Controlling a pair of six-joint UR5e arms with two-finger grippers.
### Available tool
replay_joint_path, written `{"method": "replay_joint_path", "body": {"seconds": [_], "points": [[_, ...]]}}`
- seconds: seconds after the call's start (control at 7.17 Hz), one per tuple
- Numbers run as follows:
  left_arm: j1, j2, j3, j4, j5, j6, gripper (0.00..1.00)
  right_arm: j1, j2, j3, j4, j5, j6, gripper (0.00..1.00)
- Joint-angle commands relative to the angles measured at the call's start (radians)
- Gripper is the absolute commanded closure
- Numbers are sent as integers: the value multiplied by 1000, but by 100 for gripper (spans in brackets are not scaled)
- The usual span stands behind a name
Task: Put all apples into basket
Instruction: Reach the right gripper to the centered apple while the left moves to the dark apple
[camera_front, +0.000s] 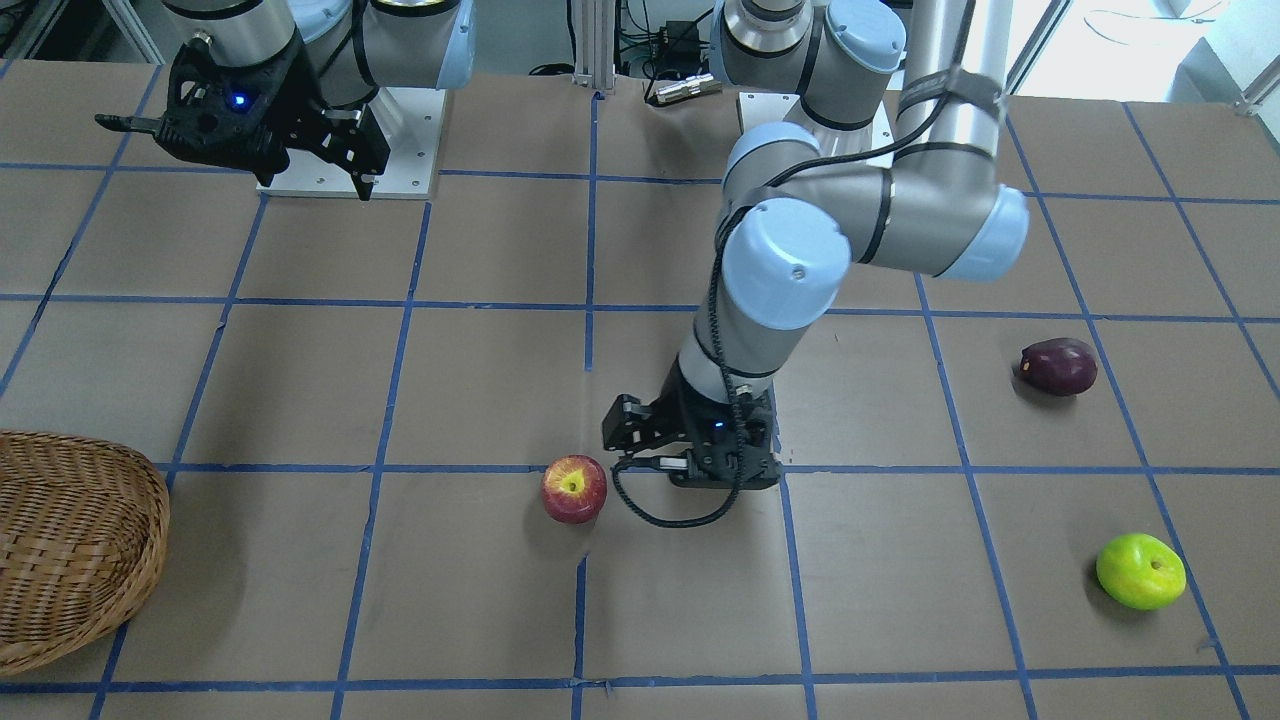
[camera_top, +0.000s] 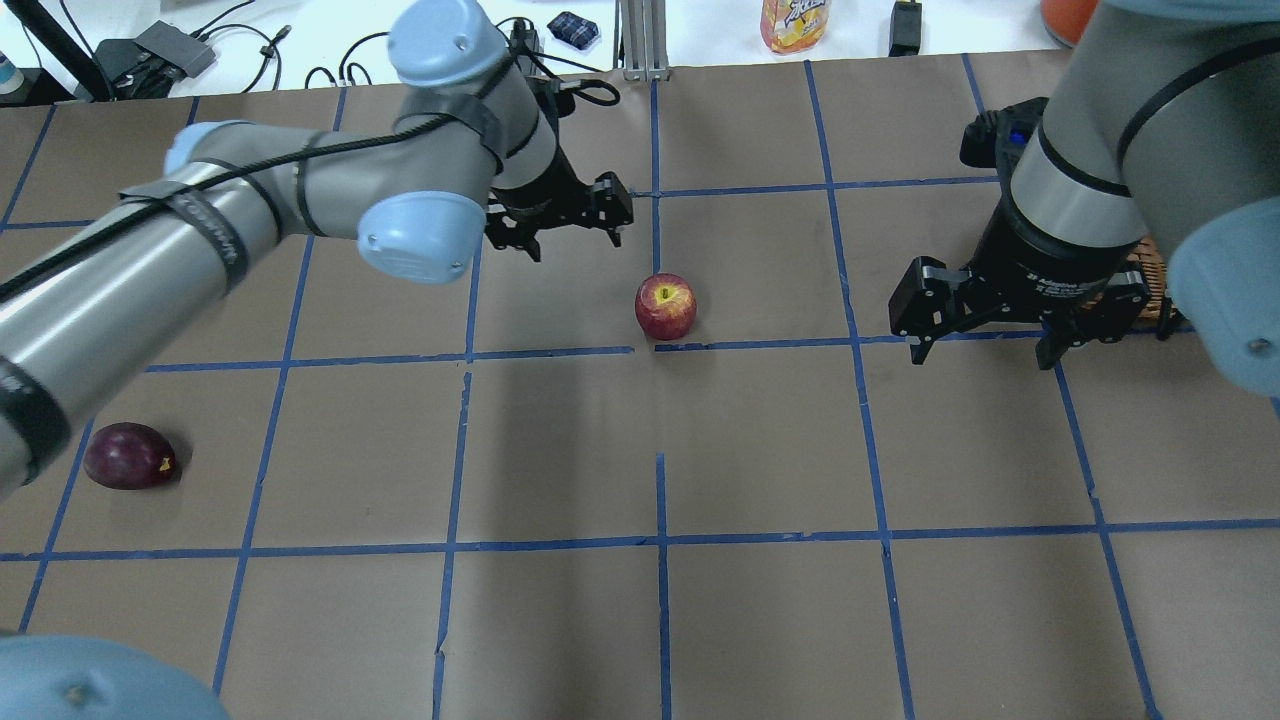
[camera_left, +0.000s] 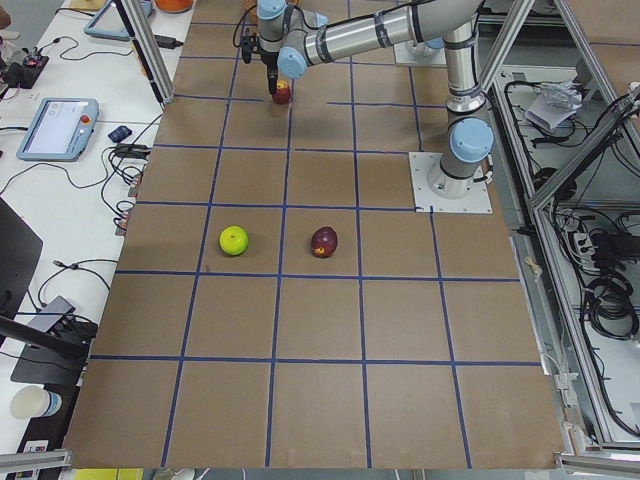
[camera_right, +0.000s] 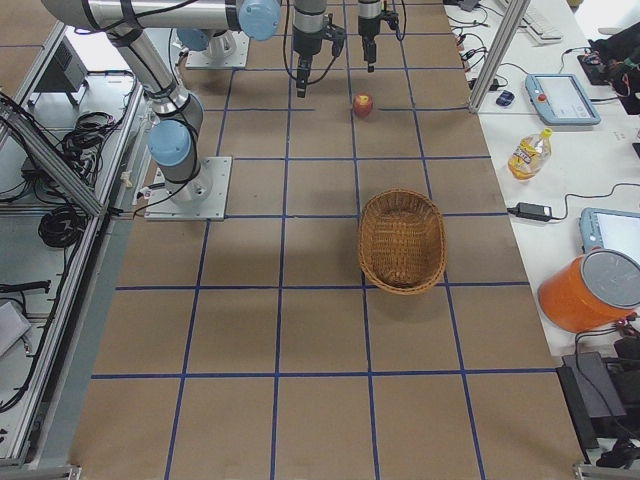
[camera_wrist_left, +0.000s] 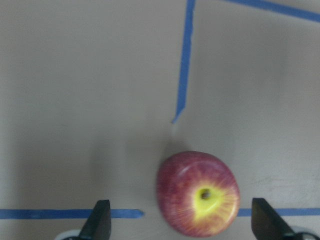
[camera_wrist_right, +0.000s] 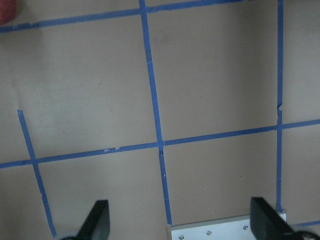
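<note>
The red apple (camera_front: 574, 488) with a yellow dimple sits mid-table; it also shows in the overhead view (camera_top: 665, 306). My left gripper (camera_top: 575, 240) is open and hovers above and just beside it. In the left wrist view the apple (camera_wrist_left: 197, 192) lies between the fingers (camera_wrist_left: 100, 222), nearer the right one. The dark purple fruit (camera_front: 1058, 366) and the green apple (camera_front: 1140, 571) lie on my left side of the table. The wicker basket (camera_front: 70, 550) stands on my right side. My right gripper (camera_top: 985, 350) is open and empty, held high over bare table.
The right arm's white base plate (camera_wrist_right: 225, 232) shows under the right wrist. Beyond the table's far edge stand a bottle (camera_right: 527, 152), an orange bucket (camera_right: 590, 290) and tablets. Blue tape lines grid the brown table.
</note>
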Motion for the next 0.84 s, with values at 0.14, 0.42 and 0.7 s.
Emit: {"method": "replay_joint_path", "body": {"seconds": [0.14,0.42,0.7], "points": [[272,174,-22,-281,169,365,0,73,175,-35,-244,60,33,0],[520,184,-95,-286,205,603,0,161,347,-161,-281,52,156,0],[771,133,-131,-281,200,735,0,247,522,-297,-283,48,251,0]]}}
